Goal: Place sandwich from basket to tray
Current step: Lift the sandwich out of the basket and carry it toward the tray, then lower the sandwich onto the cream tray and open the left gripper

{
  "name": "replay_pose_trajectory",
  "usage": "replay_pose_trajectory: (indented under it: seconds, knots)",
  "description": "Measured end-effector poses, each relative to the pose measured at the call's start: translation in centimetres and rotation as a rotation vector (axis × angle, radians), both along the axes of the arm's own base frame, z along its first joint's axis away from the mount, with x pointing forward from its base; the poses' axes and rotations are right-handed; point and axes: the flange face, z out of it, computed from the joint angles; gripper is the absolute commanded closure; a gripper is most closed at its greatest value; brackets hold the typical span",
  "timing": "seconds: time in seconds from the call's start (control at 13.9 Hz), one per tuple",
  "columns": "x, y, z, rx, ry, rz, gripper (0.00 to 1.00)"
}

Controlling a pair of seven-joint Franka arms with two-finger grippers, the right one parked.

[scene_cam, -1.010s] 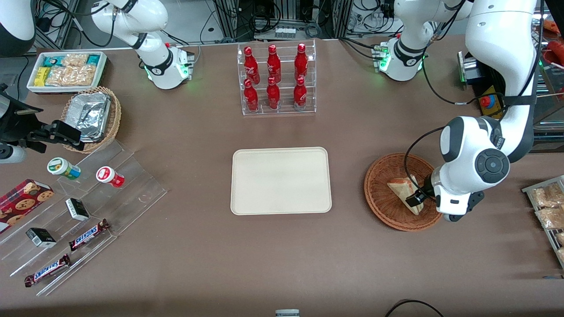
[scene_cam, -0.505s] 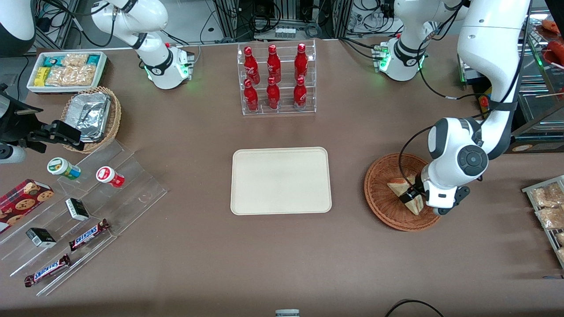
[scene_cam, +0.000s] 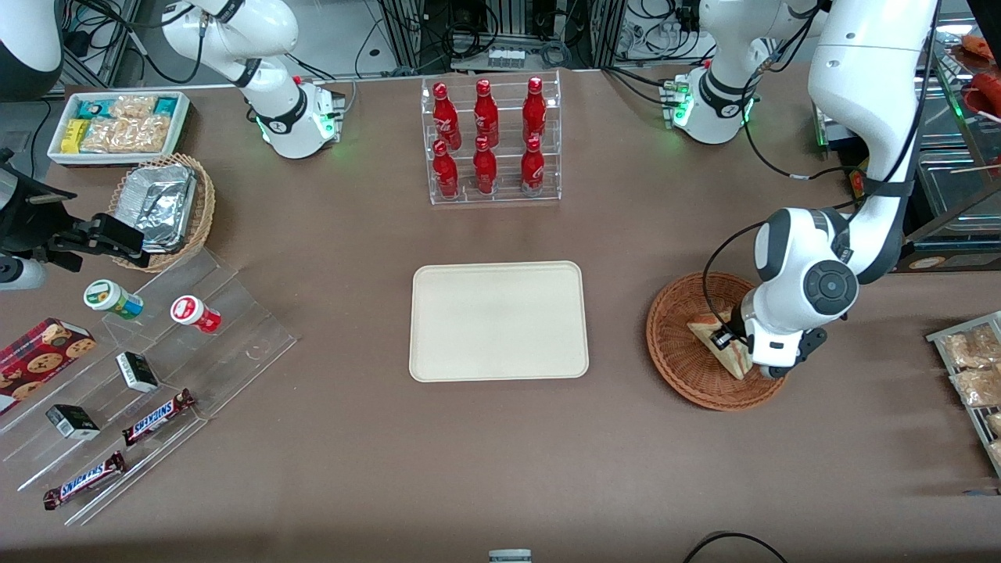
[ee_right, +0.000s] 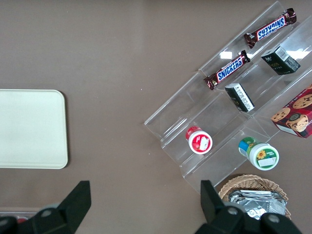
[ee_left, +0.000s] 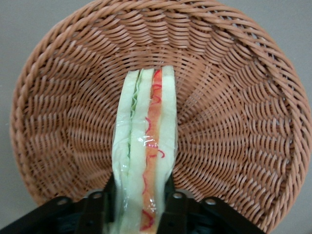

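Observation:
The sandwich (scene_cam: pixel 708 332), a pale wedge with red-orange and green layers under clear wrap, lies in the round reddish-brown wicker basket (scene_cam: pixel 667 352) toward the working arm's end of the table. My left gripper (scene_cam: pixel 724 341) is down in the basket, and its black fingers (ee_left: pixel 171 191) press on both bread faces of the sandwich (ee_left: pixel 145 146), shut on it. The wrap looks pinched between them. The basket (ee_left: pixel 234 122) surrounds the wedge. The cream-white tray (scene_cam: pixel 498 320) lies flat at the table's middle, beside the basket, with nothing on it; it also shows as the tray (ee_right: pixel 29 129).
A clear rack of red bottles (scene_cam: pixel 490 141) stands farther from the camera than the tray. Toward the parked arm's end are a white snack bin (scene_cam: pixel 117 125), a tan basket of foil containers (scene_cam: pixel 160 205) and a stepped acrylic stand (scene_cam: pixel 156 375) with candy bars. A rack of snack packets (scene_cam: pixel 970 367) sits at the working arm's end.
The left arm's wrist has shifted toward the tray, over the basket. The gripper has slid along the sandwich, a little farther from the camera. The sandwich stays in the basket.

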Motion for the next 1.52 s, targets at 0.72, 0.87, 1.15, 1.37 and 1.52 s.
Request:
replay_pose_trajectory:
  seconds: [0.72,0.87,1.15,1.37,1.52]
  knots:
    - [0.1,-12.0,18.1,-0.044,0.036,-0.248,1.0]
    - [-1.3,-17.2,16.5,-0.042,0.036,-0.355,1.0]
    - [-3.4,-26.4,10.8,-0.052,0.036,-0.537,1.0]
    - [-4.7,-32.5,6.6,-0.029,0.047,-0.604,1.0]
    - [-5.4,-35.1,4.4,-0.044,0.037,-0.631,1.0]
